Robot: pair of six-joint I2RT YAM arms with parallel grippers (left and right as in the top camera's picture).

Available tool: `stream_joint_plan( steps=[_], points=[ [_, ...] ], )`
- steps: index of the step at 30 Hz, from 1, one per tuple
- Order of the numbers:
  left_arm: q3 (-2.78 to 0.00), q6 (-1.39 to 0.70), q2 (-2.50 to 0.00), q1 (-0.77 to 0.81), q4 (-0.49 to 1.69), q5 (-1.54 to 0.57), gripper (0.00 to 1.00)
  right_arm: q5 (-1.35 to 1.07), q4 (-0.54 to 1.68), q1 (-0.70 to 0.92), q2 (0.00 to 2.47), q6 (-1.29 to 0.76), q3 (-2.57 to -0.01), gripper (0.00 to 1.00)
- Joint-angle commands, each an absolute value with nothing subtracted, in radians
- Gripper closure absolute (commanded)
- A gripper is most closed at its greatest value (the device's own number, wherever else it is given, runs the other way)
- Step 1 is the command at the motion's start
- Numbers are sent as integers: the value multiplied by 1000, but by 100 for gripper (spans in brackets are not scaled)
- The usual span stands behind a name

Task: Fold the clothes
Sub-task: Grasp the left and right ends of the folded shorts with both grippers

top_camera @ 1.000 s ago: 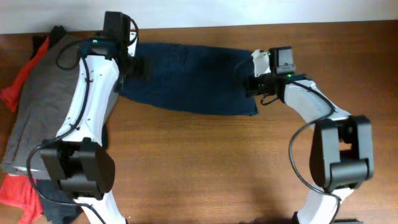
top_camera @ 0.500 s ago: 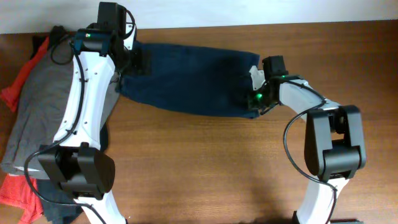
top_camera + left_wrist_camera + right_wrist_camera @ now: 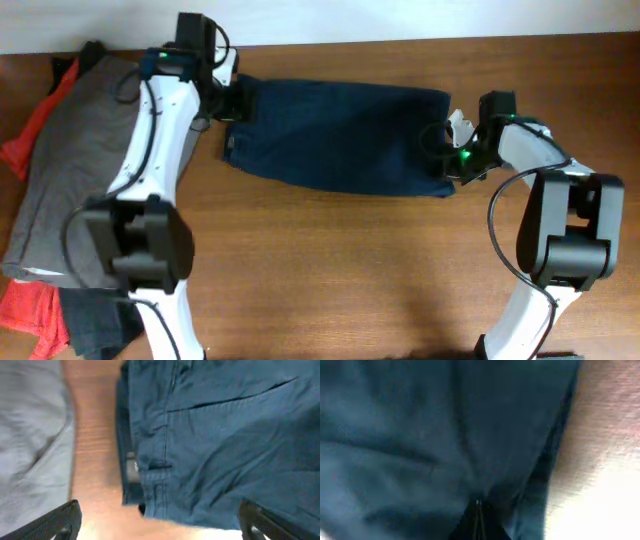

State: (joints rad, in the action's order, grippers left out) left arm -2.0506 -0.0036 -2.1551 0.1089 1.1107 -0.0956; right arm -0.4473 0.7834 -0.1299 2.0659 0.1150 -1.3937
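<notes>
1. The shorts (image 3: 335, 140) lie flat across the far part of the wooden tabletop (image 3: 350, 270). They form a long, roughly rectangular band of dark navy woven cloth whose near edge slants a little.
2. Their waistband (image 3: 131, 467) is at the left end. In the left wrist view the shorts (image 3: 225, 435) show double rows of stitching, a thick folded band edge and a thin dark pocket line.
3. The left tool (image 3: 235, 100) is over that waistband end, spread wide and holding nothing. From the wrist, the left tool (image 3: 160, 525) shows only its two dark fingertips (image 3: 65, 520), one in each bottom corner with the waistband between them.
4. The right tool (image 3: 450, 160) is at the shorts' right end, with its jaws closed tight on the cloth at that edge. The right wrist view is blurred. In it the shorts (image 3: 420, 435) fill most of the frame, with soft folds running down into a pinched crease at the right tool (image 3: 477, 517).
5. A grey garment (image 3: 70, 170), large, matte and softly rumpled, lies to the left of the shorts. In the left wrist view a strip of bare tabletop (image 3: 95, 435) separates the grey garment (image 3: 30, 425) from the waistband.
6. A red-orange garment (image 3: 30, 130) shows past the grey one, on the side away from the shorts.
7. Just past the shorts' right edge, reddish-brown wood grain shows on the tabletop (image 3: 600, 420).
</notes>
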Motion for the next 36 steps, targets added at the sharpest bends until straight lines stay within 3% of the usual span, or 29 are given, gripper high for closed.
stream_joint_plan(
  steps=[1,2,3,5,8,10,13,20,36],
  points=[
    [-2059,73,-2251,94,1065,-169,1,-541,899,-131,2038,245,-1537,90],
    [-2059,84,-2260,90,1057,-183,1,-542,915,-131,2037,251,-1550,88],
    [-2059,100,-2286,76,1035,-220,1,-538,991,-131,2037,258,-1632,73],
    [-2059,107,-2319,44,1005,-253,1,-538,1006,-130,2037,258,-1680,63],
    [-2059,128,-2345,-11,980,-327,1,-526,968,-130,2048,253,-1685,61],
    [-2059,167,-2349,-38,974,-395,1,-507,953,-130,2066,245,-1685,68],
    [-2059,226,-2350,-91,946,-511,1,-466,886,-130,2120,220,-1685,96],
    [-2059,242,-2355,-107,897,-535,1,-387,772,-130,2202,159,-1685,96],
    [-2059,222,-2357,-101,905,-527,1,-335,744,-110,2315,109,-1682,96]
  ],
)
